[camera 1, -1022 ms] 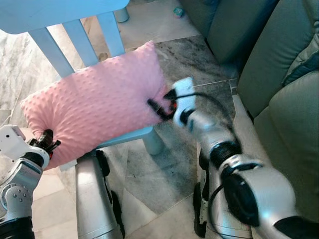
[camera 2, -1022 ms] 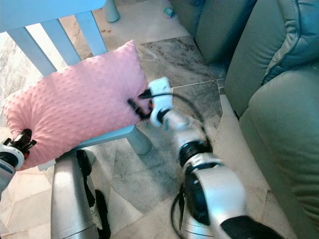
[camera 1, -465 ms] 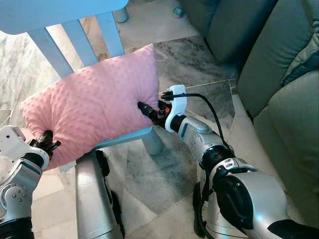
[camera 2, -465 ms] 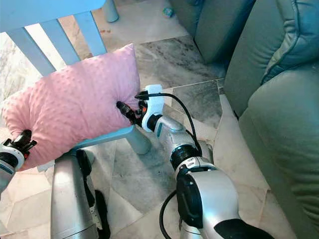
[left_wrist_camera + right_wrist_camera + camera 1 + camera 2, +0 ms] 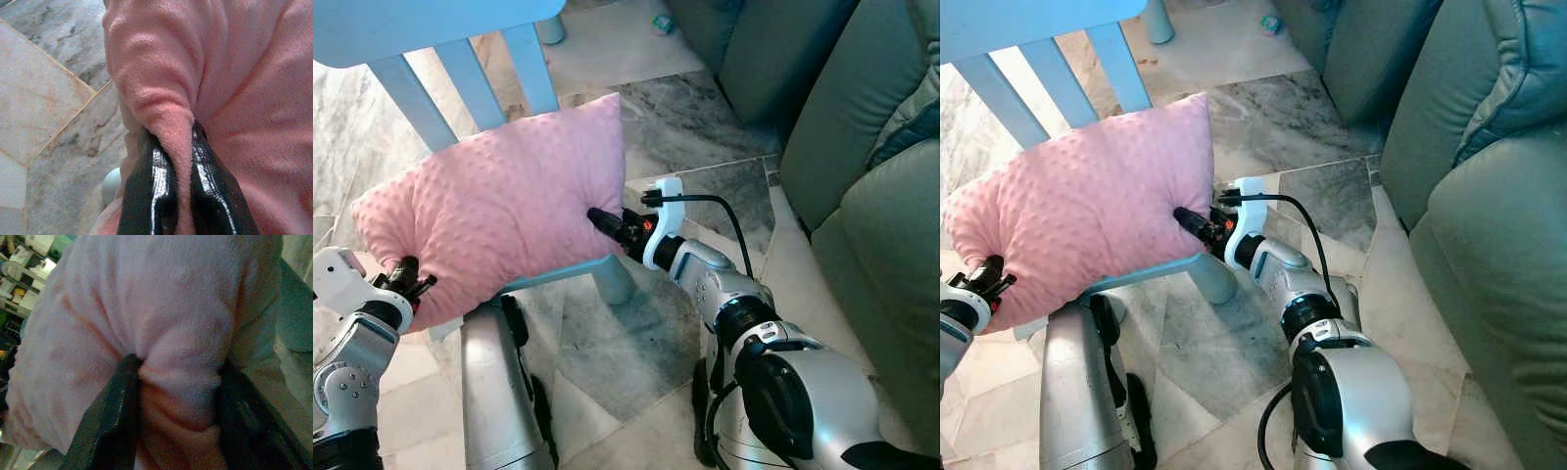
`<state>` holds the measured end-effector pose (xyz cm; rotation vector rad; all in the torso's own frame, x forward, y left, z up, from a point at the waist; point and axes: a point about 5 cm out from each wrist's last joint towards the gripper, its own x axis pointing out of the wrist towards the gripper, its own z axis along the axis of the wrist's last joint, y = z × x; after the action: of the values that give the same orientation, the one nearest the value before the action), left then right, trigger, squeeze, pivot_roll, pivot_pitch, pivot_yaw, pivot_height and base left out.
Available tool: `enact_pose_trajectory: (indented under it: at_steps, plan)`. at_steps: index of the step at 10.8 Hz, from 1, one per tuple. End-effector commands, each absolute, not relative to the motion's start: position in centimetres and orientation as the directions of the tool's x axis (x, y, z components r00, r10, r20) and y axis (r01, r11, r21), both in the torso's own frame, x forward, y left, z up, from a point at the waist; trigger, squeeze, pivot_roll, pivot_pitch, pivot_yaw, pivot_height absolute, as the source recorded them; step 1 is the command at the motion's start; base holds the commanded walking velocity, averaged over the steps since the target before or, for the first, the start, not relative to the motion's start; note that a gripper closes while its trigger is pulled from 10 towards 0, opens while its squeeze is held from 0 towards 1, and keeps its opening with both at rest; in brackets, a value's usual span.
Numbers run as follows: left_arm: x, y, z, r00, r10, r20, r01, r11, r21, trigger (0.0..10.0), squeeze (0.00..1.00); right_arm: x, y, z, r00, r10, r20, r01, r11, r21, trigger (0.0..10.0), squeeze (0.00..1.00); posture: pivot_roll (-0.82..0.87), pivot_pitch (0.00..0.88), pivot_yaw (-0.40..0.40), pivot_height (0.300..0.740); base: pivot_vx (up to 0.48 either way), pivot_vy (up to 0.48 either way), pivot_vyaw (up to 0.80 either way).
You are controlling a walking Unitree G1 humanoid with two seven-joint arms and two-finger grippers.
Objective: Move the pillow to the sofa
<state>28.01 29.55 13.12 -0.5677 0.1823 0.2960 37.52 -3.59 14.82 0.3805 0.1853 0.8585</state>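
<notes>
Two tools, one load: both are closed on the pillow, one at each end
sofa: grey-green, well apart from both tools, on the far side of the right tool from the pillow; judged the carry must swing toward the robot's right
chair: pale blue, its seat under the pillow and just below the right tool; slats rise beyond the pillow
pillow: pink, dimpled, stretched between the two tools, long axis running from the left tool up and across to the right tool; it appears to rest on the chair seat
right tool: nearer the sofa, fingers set wide around a thick bulge of fabric at the pillow's right end, pressed into it
left tool: at the pillow's low left corner, fingers narrow, pinching a thin fold between them, as the left wrist view shows
</notes>
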Motion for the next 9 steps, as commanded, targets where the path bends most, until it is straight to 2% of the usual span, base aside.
enact_pose_trajectory:
  at_steps: [1, 6, 9]
  plan:
    - [27.38, 29.83, 12.5, 0.933, 0.228, -0.277, -0.342, 0.798, -0.496, 0.0, 0.0, 36.23, -2.47, 12.86, 0.588, 0.808, -0.045, -0.704, 0.538, 0.464, 0.0, 0.0, 0.04, 0.446, 0.077, 0.414, 0.0, 0.0, 0.0]
    - [27.52, 30.05, 12.58, 0.931, 0.237, -0.277, -0.349, 0.798, -0.492, 0.0, 0.0, 35.92, -2.67, 12.46, 0.581, 0.814, -0.017, -0.699, 0.51, 0.501, 0.0, 0.0, 0.03, 0.441, 0.08, 0.414, 0.0, 0.0, 0.0]
    - [27.47, 29.84, 12.53, 0.932, 0.234, -0.277, -0.345, 0.809, -0.477, 0.0, 0.0, 36.15, -2.72, 13.08, 0.578, 0.816, 0.002, -0.719, 0.509, 0.474, 0.0, 0.0, 0.02, 0.442, 0.078, 0.414, 0.0, 0.0, 0.0]
